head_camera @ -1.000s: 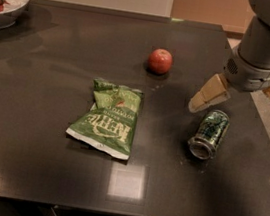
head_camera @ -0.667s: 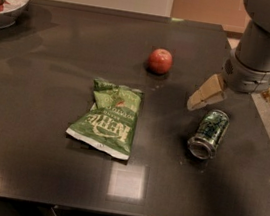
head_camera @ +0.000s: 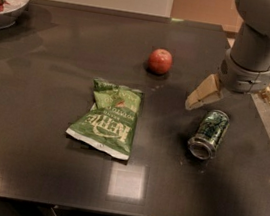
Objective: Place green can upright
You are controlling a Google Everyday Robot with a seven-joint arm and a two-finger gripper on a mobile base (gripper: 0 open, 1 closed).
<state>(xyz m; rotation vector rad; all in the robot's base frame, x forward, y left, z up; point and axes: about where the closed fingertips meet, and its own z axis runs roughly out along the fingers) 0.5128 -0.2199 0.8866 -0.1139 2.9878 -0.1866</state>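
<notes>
Nearest, the chip bag (head_camera: 106, 121) lies flat at seven o'clock on the table (head_camera: 30, 165). At four o'clock the green can (head_camera: 209, 134) is down on its side, silver end toward us. At its twelve o'clock hovers the gripper (head_camera: 230, 104), jaws wide and empty, likely spread to straddle it. The can sits just below, outside them. Beyond are the apple (head_camera: 160, 61) and the bowl (head_camera: 5, 10).

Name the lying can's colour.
Green can: dark patterned print, silver end, camera view; gripper hovers above it.
</notes>
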